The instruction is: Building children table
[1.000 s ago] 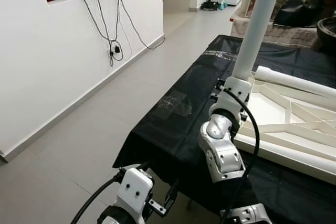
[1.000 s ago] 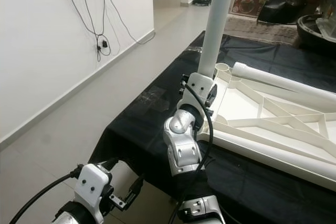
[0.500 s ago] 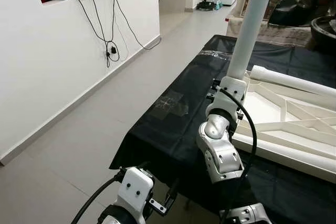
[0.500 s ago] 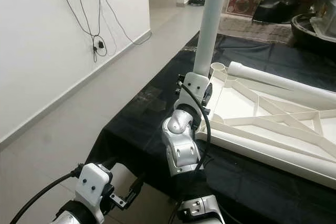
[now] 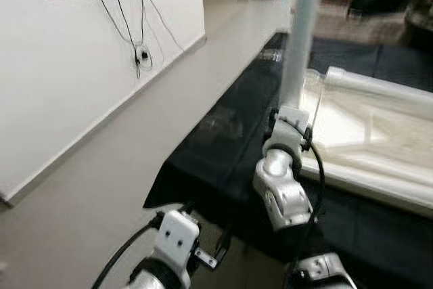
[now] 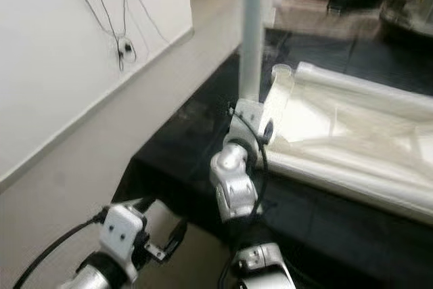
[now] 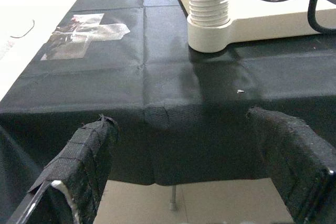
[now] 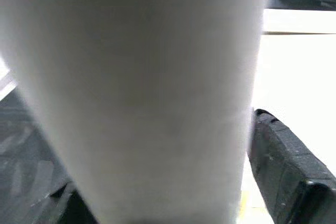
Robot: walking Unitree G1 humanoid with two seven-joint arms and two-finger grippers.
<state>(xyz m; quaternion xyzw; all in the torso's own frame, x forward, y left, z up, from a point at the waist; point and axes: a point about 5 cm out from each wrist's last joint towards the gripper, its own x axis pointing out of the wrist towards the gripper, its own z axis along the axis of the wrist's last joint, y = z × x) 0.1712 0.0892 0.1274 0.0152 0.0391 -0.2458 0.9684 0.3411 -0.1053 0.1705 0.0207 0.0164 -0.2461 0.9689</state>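
Pale floor tiles (image 5: pixel 101 167) run along a white wall (image 5: pixel 61 65) where dark cables (image 5: pixel 139 32) hang down to a socket, and both head views are blurred. Beside the floor stands a worktop (image 5: pixel 223 147) draped in a black cloth, with a patch of clear tape (image 7: pixel 86 32) stuck to it near its edge. On the cloth lies the white children's tabletop (image 5: pixel 365 133), underside up, its ribs and rounded rim showing. A long white table leg (image 5: pixel 298 32) stands upright at the near corner of that tabletop, at the corner socket (image 7: pixel 210 22), a ribbed collar on a rounded white base; whether it is seated in it cannot be told. The right arm reaches up over the worktop's edge, and the right gripper (image 5: pixel 287 116) has its jaws clamped around the lower end of the leg, just above the corner; in the right wrist view the leg is a broad grey-white column with one black finger (image 8: pixel 286 171) beside it. The left gripper (image 7: pixel 184 182) hangs low in front of the worktop's near edge, apart from everything, its jaws spread wide and holding nothing.
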